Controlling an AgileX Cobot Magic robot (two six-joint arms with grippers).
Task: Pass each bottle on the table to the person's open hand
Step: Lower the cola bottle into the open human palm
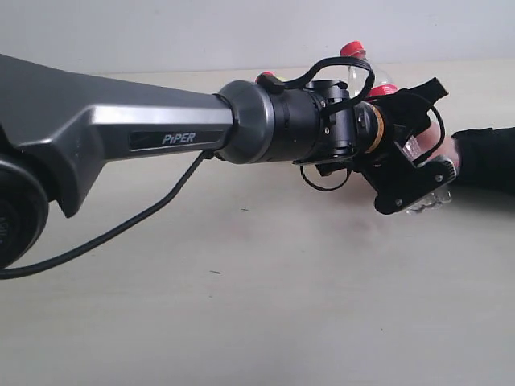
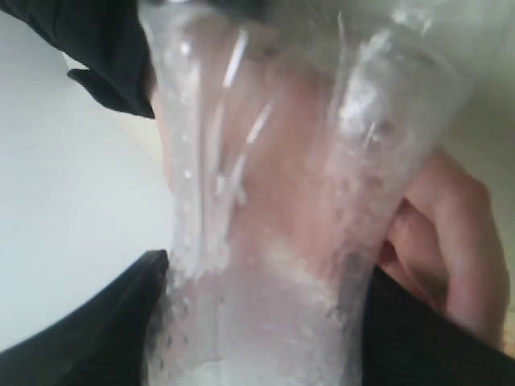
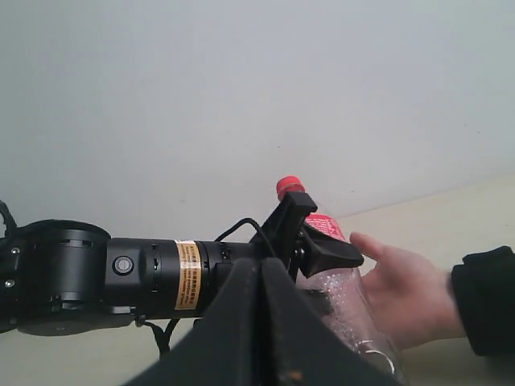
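My left gripper (image 1: 441, 129) is shut on the clear bottle with the red label (image 1: 426, 201), far right over the table (image 1: 241, 305); its red cap (image 1: 382, 90) shows above the wrist. In the left wrist view the clear bottle (image 2: 265, 201) fills the space between the black fingers (image 2: 96, 330), with the person's hand (image 2: 451, 241) pressed behind it, fingers curled at its side. The right wrist view shows that bottle (image 3: 342, 310), the open hand (image 3: 402, 289) beside it, and my right gripper (image 3: 259, 269) shut with nothing in it.
Behind the left wrist is something red and yellow, mostly hidden. The person's black sleeve (image 1: 487, 157) enters from the right. A cable (image 1: 121, 229) hangs under the left arm.
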